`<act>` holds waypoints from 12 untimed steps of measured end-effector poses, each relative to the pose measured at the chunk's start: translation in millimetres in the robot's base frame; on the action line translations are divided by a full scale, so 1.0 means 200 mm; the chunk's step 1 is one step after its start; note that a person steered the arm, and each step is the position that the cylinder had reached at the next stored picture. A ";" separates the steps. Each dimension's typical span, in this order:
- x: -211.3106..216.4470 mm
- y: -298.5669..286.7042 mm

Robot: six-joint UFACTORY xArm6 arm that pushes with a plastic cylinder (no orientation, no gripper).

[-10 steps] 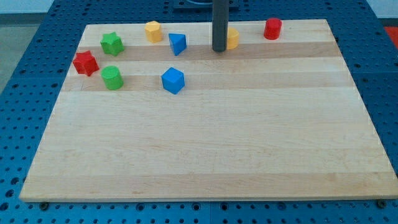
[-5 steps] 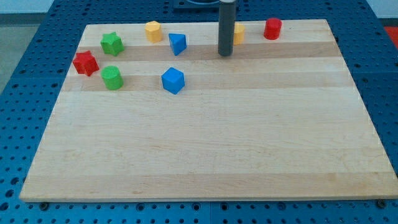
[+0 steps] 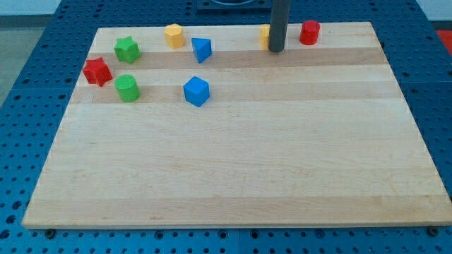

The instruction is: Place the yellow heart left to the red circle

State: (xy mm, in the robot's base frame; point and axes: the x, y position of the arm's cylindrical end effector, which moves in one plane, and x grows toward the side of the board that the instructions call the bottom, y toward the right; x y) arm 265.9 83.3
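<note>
Yellow heart sits near the tabletop's top edge, mostly hidden behind the rod, just left of the red circle. My tip rests at the heart's lower right; no hand fitted, so no open or closed state. Risk: pushing further right knocks the circle; upward sends the heart off the edge.
</note>
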 end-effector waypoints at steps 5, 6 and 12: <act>0.25 -0.32; 0.26 -0.49; 0.79 -1.93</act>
